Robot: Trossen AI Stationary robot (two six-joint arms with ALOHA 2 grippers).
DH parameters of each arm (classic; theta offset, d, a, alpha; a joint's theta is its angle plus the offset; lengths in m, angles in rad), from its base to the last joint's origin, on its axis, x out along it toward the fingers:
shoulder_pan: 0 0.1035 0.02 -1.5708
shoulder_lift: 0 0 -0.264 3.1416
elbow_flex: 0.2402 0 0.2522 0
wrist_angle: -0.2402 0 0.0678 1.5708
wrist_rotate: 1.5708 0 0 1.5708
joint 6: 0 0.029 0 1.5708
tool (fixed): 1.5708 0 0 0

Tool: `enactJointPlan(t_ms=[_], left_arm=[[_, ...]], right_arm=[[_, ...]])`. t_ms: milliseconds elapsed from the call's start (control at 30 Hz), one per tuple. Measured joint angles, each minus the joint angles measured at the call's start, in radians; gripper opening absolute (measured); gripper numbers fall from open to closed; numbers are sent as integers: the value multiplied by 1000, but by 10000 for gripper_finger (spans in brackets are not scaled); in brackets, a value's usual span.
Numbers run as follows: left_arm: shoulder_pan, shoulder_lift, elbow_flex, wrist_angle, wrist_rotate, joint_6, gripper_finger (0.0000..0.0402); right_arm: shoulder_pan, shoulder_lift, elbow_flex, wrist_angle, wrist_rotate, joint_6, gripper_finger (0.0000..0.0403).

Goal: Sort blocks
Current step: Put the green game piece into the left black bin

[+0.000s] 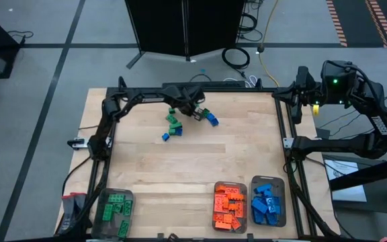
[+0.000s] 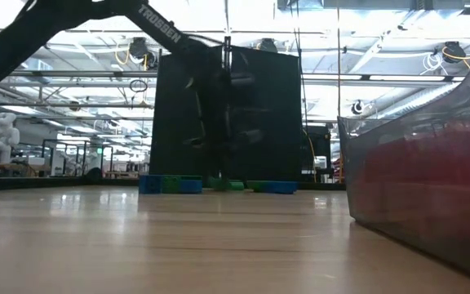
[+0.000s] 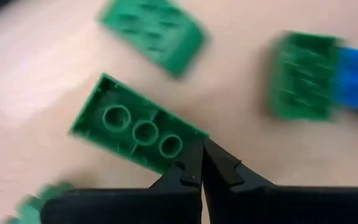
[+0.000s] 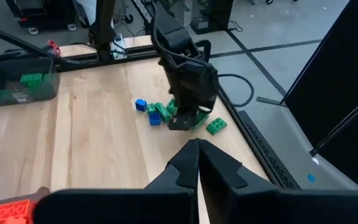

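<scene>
A loose cluster of green and blue blocks lies on the wooden table near its far edge, with one blue block at its right. My left gripper hovers over this cluster, pointing steeply down, fingers shut. In the left wrist view its tips stand at the corner of an upside-down green block; another green block and a green-and-blue pair lie around it. My right gripper is shut, raised beyond the table's right edge. My left gripper's shut fingertips stand at one end corner of the upside-down green block, coming from above and pointing down. The block lies flat on the table, hollow side up. Whether the tips touch it I cannot tell.
Three clear trays stand along the near edge: one with green blocks at the left, one with orange blocks and one with blue blocks at the right. The table's middle is bare wood. A black frame borders the table.
</scene>
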Motion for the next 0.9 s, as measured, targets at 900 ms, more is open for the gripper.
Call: enactJointPlan(t_ms=[900], left_arm=[[-100, -17, 282, -242, -8, 431, 63]], right_arm=[[0, 11, -252, -7, 74, -71, 9]])
